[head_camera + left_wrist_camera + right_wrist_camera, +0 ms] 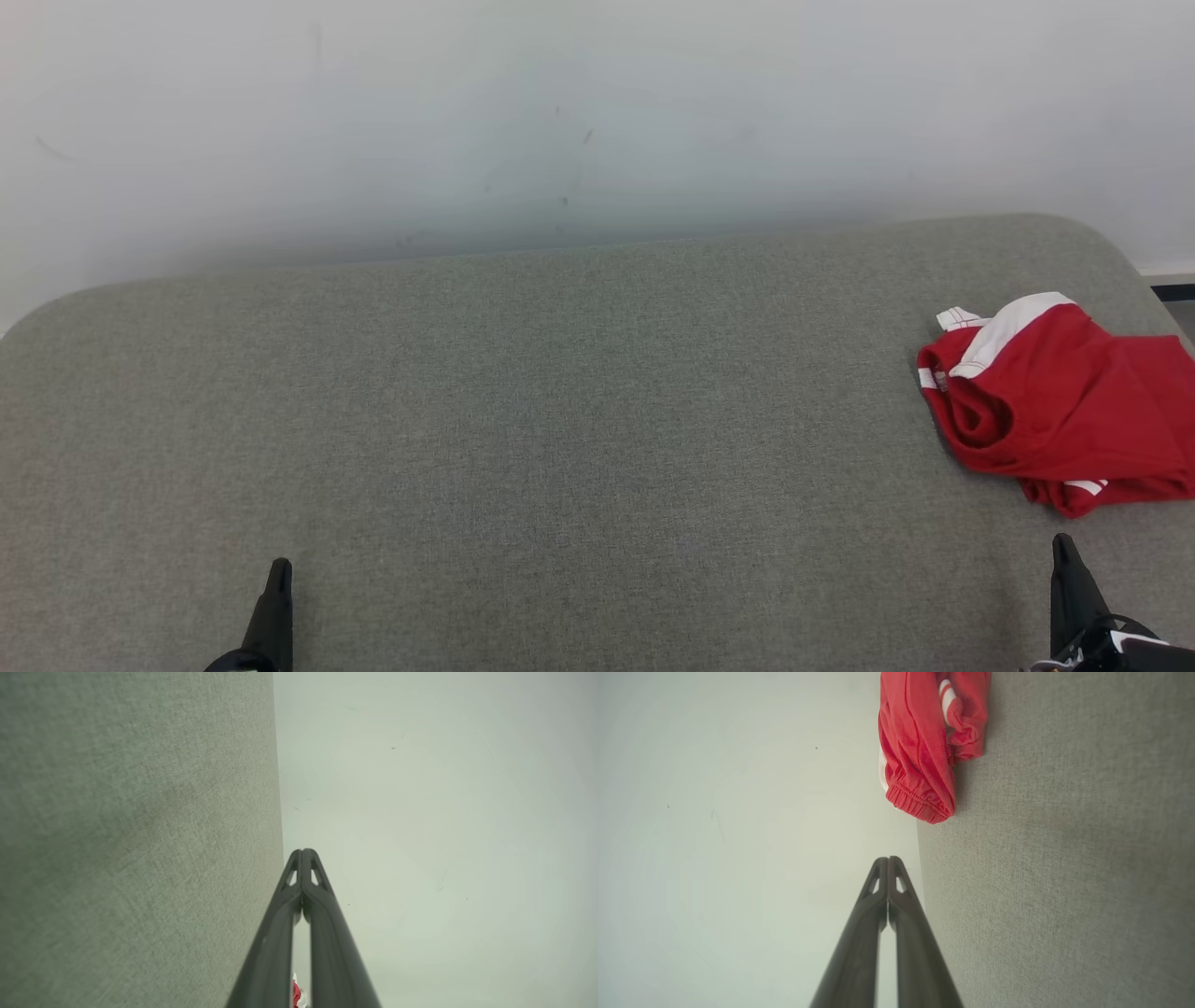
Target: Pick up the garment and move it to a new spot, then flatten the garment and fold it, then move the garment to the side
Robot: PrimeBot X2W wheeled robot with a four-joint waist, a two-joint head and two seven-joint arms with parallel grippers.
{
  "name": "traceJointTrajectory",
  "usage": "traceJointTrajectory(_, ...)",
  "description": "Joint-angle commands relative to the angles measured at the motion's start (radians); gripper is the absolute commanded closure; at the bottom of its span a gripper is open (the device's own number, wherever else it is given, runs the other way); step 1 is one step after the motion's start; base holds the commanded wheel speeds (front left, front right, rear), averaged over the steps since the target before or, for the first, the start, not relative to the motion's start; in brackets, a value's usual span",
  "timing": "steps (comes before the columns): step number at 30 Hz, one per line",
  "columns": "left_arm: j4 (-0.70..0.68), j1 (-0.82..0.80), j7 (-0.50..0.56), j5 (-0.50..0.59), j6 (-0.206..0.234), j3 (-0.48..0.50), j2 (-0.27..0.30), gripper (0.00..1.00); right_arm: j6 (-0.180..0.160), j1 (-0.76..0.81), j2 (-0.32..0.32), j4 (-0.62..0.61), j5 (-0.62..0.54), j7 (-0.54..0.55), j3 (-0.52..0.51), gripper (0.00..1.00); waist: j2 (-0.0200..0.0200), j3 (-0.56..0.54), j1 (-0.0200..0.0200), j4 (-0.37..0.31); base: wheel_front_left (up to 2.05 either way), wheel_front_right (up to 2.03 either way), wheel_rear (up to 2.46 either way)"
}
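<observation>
A crumpled red garment [1055,401] with white trim lies at the right edge of the grey fabric surface [560,429]. In the right wrist view the garment [924,746] shows bunched, its elastic hem toward the fingers. My right gripper [1061,546] hovers just in front of it, shut and empty; its tips [888,861] meet. My left gripper [280,567] sits far to the left near the front edge, shut with nothing in it; its fingertips [304,853] touch. A sliver of the red garment [296,994] peeks between the left fingers.
A pale wall [560,112] rises right behind the grey surface. The surface has rounded far corners. A dark strip of skirting [1174,291] shows beyond the right corner. The wide middle and left of the surface carry nothing.
</observation>
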Motion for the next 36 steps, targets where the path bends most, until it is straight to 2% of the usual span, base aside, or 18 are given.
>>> traceJointTrajectory(1,0.004,-0.001,0.002,-0.003,-0.003,0.002,-0.001,1.0,0.0,0.002,0.001,0.003,-0.001,0.005,-0.001,1.0,0.0,0.0,0.0,0.0,0.0,0.0,0.0)
traceJointTrajectory(36,0.003,-0.001,0.002,-0.003,-0.003,0.002,-0.001,1.0,0.0,0.0,0.007,0.004,-0.009,0.011,-0.01,1.0,0.0,0.0,0.0,0.0,0.0,0.0,0.0)
